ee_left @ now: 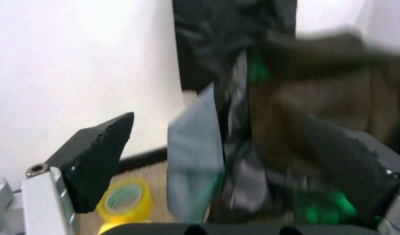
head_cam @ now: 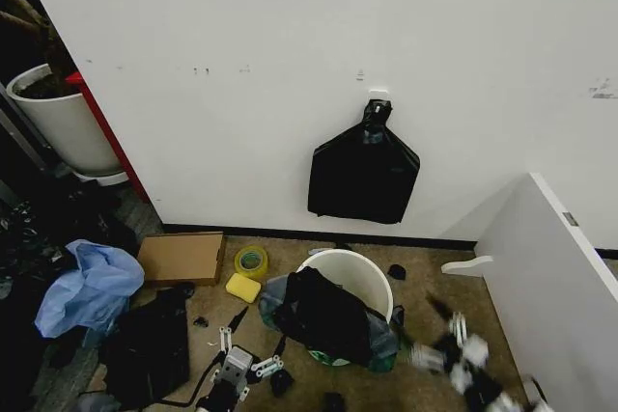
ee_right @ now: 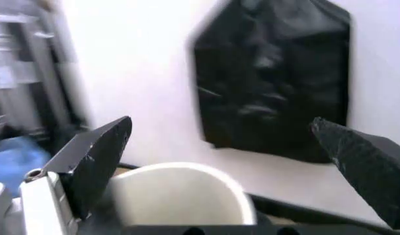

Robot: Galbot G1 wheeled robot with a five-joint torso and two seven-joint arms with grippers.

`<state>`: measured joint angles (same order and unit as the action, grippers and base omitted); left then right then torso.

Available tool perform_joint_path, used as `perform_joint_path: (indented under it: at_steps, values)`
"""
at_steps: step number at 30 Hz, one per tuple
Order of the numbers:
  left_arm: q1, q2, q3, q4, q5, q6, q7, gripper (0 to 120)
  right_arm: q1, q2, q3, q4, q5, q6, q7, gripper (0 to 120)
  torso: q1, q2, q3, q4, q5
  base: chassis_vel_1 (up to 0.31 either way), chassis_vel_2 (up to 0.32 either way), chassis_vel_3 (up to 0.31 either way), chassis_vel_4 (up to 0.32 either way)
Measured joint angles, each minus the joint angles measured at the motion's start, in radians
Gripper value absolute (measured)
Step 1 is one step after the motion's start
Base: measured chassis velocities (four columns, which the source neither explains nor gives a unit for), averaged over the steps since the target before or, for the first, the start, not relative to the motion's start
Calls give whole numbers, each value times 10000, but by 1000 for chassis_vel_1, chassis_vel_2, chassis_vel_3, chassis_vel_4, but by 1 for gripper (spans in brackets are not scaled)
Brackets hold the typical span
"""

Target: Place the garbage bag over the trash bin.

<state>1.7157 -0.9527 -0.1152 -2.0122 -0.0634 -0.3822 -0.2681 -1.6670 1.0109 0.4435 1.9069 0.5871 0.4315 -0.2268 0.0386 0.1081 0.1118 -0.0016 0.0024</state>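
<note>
The trash bin (head_cam: pixel 365 275) is a round white bucket standing on the floor near the wall. The garbage bag (head_cam: pixel 323 317), black and glossy, lies crumpled over the bin's near rim and hangs down its outside. My left gripper (head_cam: pixel 246 354) hovers low just left of the bin, open; in its wrist view the open fingers (ee_left: pixel 99 159) frame the blurred bag (ee_left: pixel 252 166). To the right of the bin is my right gripper (head_cam: pixel 456 346), blurred and open; its wrist view looks between its fingers (ee_right: pixel 96 156) at the bin's white rim (ee_right: pixel 180 193).
A flat black bundle (head_cam: pixel 364 176) hangs on the wall above the bin. Yellow tape (head_cam: pixel 251 260), a yellow sponge (head_cam: pixel 242 288), cardboard (head_cam: pixel 181 258), a blue cloth (head_cam: pixel 87 287) and a dark cloth heap (head_cam: pixel 150 349) lie left. A white cabinet (head_cam: pixel 555 277) stands right, a plant pot (head_cam: pixel 58 118) far left.
</note>
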Motion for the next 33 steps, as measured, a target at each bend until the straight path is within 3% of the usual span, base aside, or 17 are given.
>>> perform_joint_path:
  at_steps: [1,4,7,9,11,12,16,25,28,33]
  values:
    - [0,0,0,0,0,0,0,100,0,0,0,0,0,0,0,100,0,0,0,0,0,0,0,0,0]
    - [-5,-242,-64,-305,-246,21,-9,100,1065,-491,-368,205,-546,-2069,997,100,0,0,1,-3,4,0,0,0,0]
    - [-44,-787,-165,-435,-292,87,-68,100,2248,-962,-843,16,-875,-4148,986,100,0,0,1,-2,3,0,0,0,0]
    - [-45,-904,-178,-443,-301,121,-116,100,2425,-1003,-907,-20,-926,-4565,933,100,0,0,1,-2,2,0,0,0,0]
    - [-24,-1173,-208,-454,-349,243,-271,100,3125,-1090,-1149,-160,-1187,-6125,700,100,0,0,2,-4,3,0,0,0,0]
    - [15,-1315,-237,-455,-379,311,-371,100,3834,-1106,-1407,-257,-1313,-7536,602,100,0,-1,1,-2,3,0,0,0,0]
    - [56,-1402,-327,-420,-386,358,-454,100,5294,-898,-2073,-591,-848,-9724,532,100,1,0,1,-1,3,0,0,0,0]
    - [118,-1726,-423,-305,-355,410,-656,100,6884,-437,-2837,-1731,-811,-11274,-569,100,1,0,1,-4,3,0,0,0,0]
    - [152,-1818,-422,-299,-303,411,-698,100,7072,-346,-2957,-2022,-941,-11303,-569,100,1,0,0,-3,-1,0,0,0,0]
    - [217,-1896,-419,-289,-218,410,-771,100,7154,-116,-2997,-2473,-1033,-10973,-553,88,1,0,0,-3,1,0,0,0,0]
